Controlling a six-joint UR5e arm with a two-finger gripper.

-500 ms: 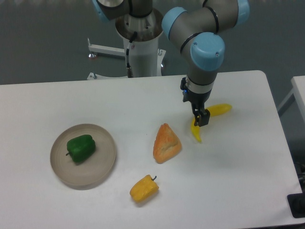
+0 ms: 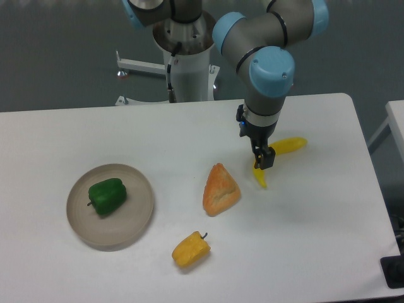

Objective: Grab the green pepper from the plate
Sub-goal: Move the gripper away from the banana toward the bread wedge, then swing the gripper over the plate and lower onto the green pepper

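1. The green pepper (image 2: 106,196) lies on the plate (image 2: 136,221) at the left of the white surface (image 2: 315,252), a little left of the dish's centre, its short dark stem pointing left.
2. The plate is round, beige-grey and low-rimmed; the pepper is the only thing on it.
3. The gripper (image 2: 264,159) hangs from the arm's blue-capped wrist at the right-centre of the surface, pointing down over a yellow banana (image 2: 281,151). It is well apart from the pepper, which lies far to the left of it and nearer the camera.
4. The gripper's fingers look close together, with nothing visibly between them; they are open, though that cannot be told from this view.
5. An orange, wedge-shaped piece of toy food (image 2: 221,190) stands between gripper and plate, nearer the gripper.
6. A yellow-orange pepper (image 2: 190,249) lies toward the near edge, right of the plate and apart from it.
7. The arm's base column (image 2: 188,69) rises behind the far edge.
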